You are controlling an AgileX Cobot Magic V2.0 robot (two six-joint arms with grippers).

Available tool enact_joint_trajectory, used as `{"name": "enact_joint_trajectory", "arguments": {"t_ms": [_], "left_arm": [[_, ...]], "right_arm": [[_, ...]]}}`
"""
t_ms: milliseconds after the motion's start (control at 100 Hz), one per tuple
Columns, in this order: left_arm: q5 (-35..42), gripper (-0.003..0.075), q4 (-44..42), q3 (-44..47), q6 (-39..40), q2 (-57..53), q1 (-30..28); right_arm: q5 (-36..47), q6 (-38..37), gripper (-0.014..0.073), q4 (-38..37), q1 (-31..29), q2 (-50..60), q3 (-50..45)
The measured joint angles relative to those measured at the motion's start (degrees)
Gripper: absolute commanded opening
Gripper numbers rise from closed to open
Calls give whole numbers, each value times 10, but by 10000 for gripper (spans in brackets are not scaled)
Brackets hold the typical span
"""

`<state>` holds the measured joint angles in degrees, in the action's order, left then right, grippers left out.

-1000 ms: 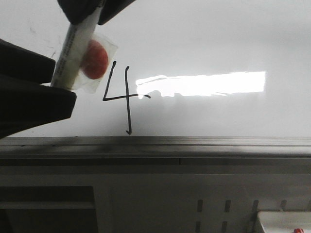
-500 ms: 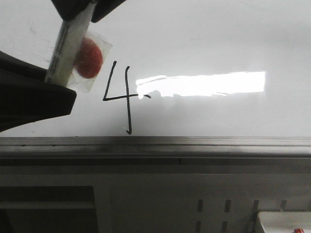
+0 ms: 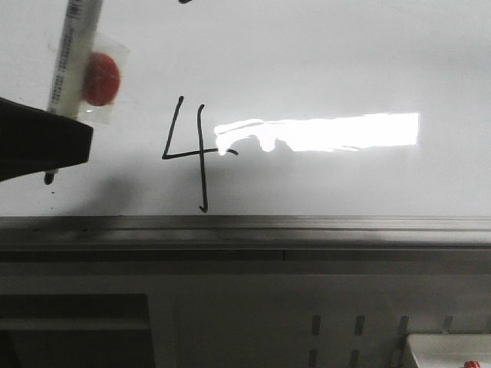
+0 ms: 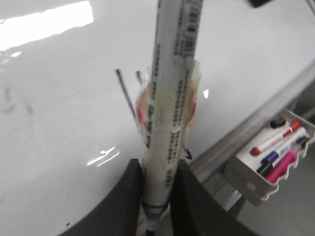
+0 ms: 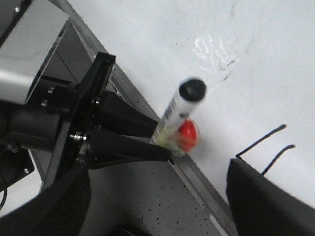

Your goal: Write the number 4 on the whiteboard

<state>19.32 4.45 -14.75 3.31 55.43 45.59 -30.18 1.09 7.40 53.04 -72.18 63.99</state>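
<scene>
Left claw grips a white marker between its dark fingers, a red disc in clear wrap taped to the barrel. Right claw shows only two dark fingers set wide apart, holding nothing. On the whiteboard, the number 4 stands just left of the glare patch, its foot near the grey edge strip.

The whiteboard, glossy with a bright glare patch, bears the number 4 drawn in black.
</scene>
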Motion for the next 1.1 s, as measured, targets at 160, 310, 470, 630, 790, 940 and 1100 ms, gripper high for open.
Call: {"name": "enact_joint_trajectory", "arguments": {"t_ms": [160, 310, 470, 630, 790, 940, 1100], "left_arm": [[-29, -20, 139, -11, 0, 7, -11], [-82, -20, 184, -44, 1, 55, -42], [-94, -20, 205, -75, 3, 91, -58], [-95, 4, 206, -80, 3, 96, -59], [-96, 285, 207, -81, 3, 97, -59], [-94, 453, 211, -84, 3, 94, -59], [-97, 418, 212, -84, 3, 73, -60]], "right_arm": [[0, 0, 448, -1, -9, 23, 0], [0, 0, 448, -3, -9, 32, 0], [-1, 0, 448, -3, -9, 34, 0], [-2, 0, 448, -3, -9, 34, 0], [-2, 0, 448, -3, -9, 34, 0], [-4, 0, 448, -3, -9, 34, 0], [-7, 0, 352, -20, -9, 38, 0]]}}
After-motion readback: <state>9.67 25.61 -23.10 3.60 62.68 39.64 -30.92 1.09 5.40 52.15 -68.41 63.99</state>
